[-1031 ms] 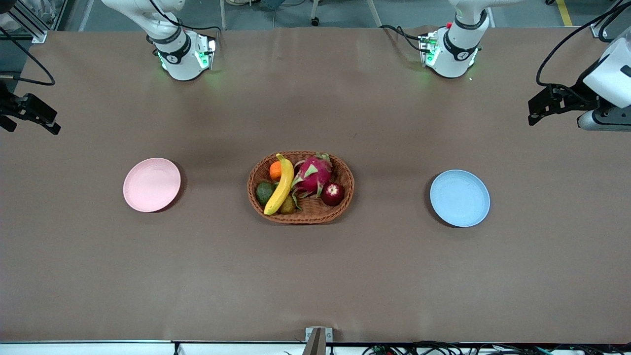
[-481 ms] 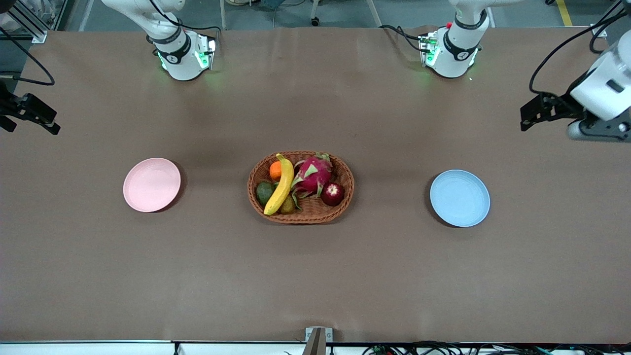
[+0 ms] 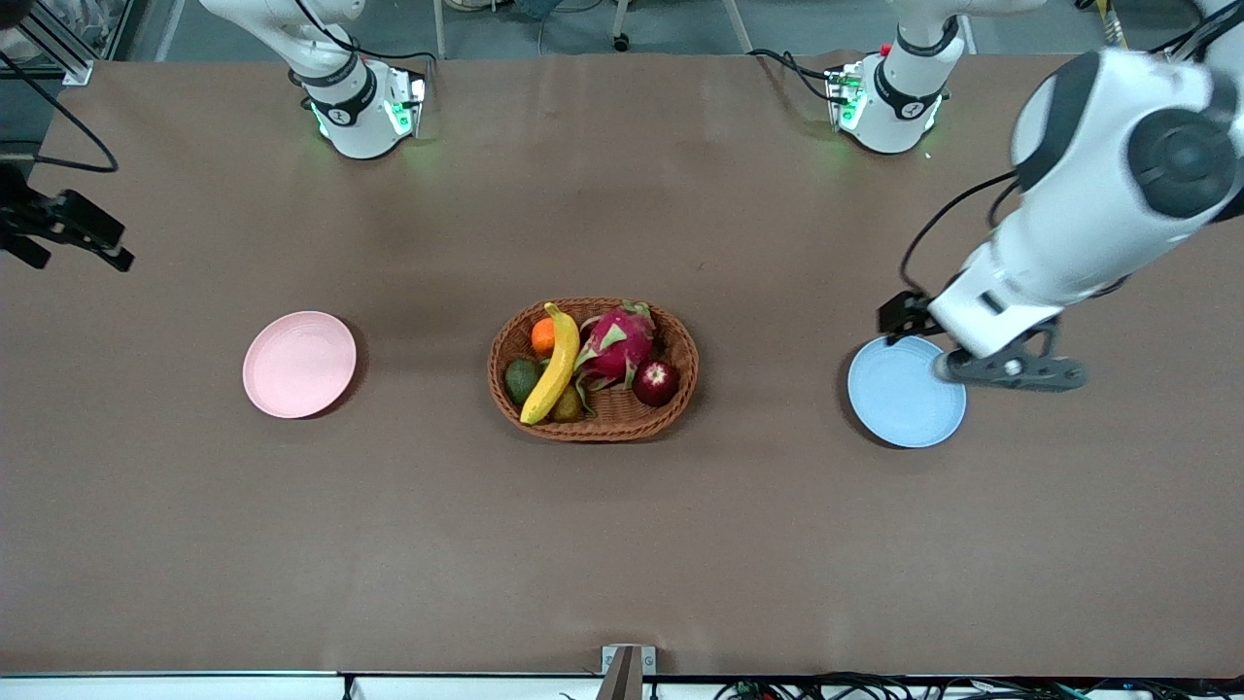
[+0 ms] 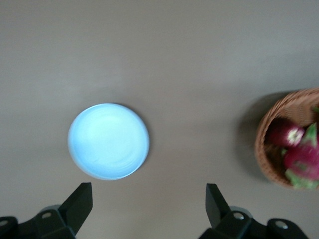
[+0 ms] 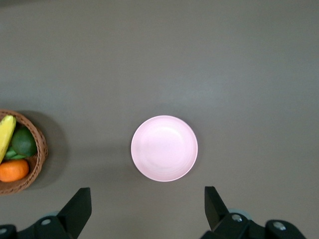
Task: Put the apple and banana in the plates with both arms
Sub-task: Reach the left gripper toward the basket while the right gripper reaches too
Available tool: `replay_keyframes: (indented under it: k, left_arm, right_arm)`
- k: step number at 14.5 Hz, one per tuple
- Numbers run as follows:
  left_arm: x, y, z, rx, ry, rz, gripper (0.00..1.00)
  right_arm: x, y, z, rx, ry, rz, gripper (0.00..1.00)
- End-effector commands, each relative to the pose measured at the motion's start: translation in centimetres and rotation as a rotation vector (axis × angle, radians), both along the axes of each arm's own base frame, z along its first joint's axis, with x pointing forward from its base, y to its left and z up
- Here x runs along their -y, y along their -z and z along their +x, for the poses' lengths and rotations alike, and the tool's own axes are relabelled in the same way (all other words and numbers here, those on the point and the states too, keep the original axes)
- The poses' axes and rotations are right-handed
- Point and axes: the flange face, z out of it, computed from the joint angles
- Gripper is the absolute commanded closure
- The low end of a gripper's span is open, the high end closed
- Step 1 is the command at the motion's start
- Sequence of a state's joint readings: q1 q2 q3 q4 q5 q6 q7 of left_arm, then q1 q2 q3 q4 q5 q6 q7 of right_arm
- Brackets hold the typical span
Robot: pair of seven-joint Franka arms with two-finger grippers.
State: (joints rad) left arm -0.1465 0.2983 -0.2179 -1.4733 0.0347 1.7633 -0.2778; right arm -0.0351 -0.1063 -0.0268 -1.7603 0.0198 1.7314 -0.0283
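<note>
Apple [image 3: 656, 381] and banana [image 3: 553, 367] in basket [image 3: 593, 428], midway between pink plate [image 3: 298, 365] and blue plate [image 3: 906, 393], one per arm. Left gripper [image 4: 148, 206] over blue plate, fingers wide, empty. Right gripper [image 5: 147, 208] up at table's end, fingers wide, empty, starting to move in.

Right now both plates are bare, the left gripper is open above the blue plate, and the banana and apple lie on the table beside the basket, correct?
One thing is wrong: the banana and apple lie in the basket, not on the table beside it, as the front view shows. The rest holds: the pink plate and blue plate are bare, and the left gripper is open above the blue one.
</note>
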Motion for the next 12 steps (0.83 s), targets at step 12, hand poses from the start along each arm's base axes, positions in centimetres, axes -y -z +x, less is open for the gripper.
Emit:
replay_keyframes:
  k: [12]
  left_arm:
    - [23.0,19.5,-4.0,-0.123,-0.694,-0.131,0.0]
  right_arm:
    - [-10.4,18.4,6.4,-0.33,-0.071,0.229,0.0]
